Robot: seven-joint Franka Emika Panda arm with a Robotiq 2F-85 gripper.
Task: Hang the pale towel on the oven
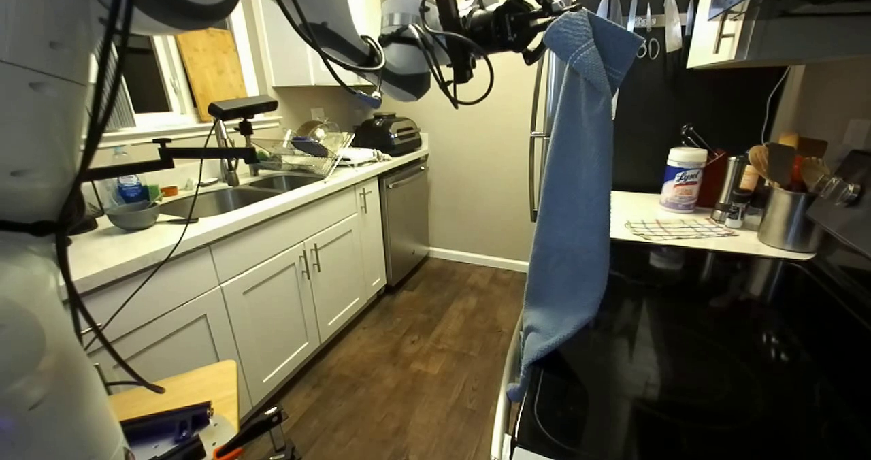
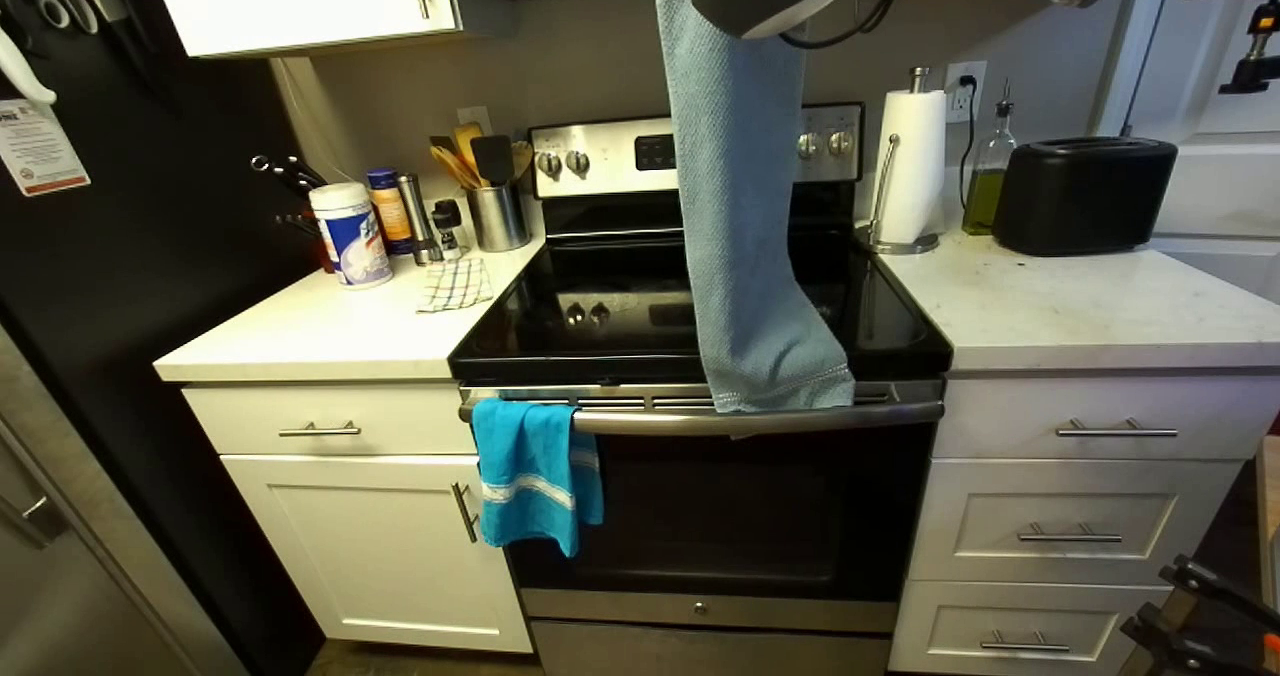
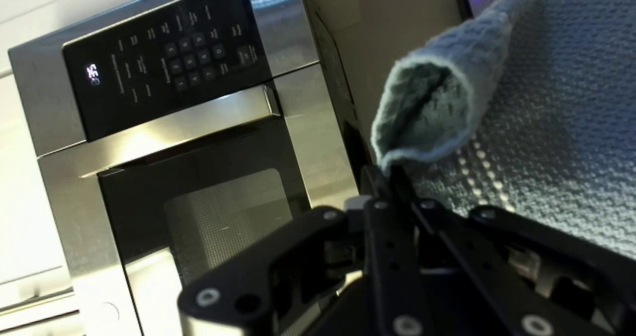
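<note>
The pincer (image 3: 389, 178) is pinched together on the upper end of the towel (image 1: 568, 194), which bends over beside the grip and, in the wrist view, curls into a hollow roll just past it. From there the towel hangs as a long, narrow drop at the front of the oven (image 2: 700, 516), its lower end down by the front edge of the glass top (image 1: 694, 365). In an exterior view the hem reaches the line of the handle (image 2: 650, 423); whether it touches, I cannot tell. A bright blue cloth (image 2: 530, 466) hangs over the handle near one end. Farther back, on the tabletop (image 2: 310, 336) to that side, a checked rag (image 2: 455, 286) lies flat, with a Lysol tub (image 1: 682, 181) near it and a utensil pot (image 2: 498, 219) behind. On the tabletop (image 2: 1080, 306) across the oven stand a paper roll (image 2: 910, 171), a bottle (image 2: 986, 186) and a toaster (image 2: 1085, 198), the bottle between the other two.
</note>
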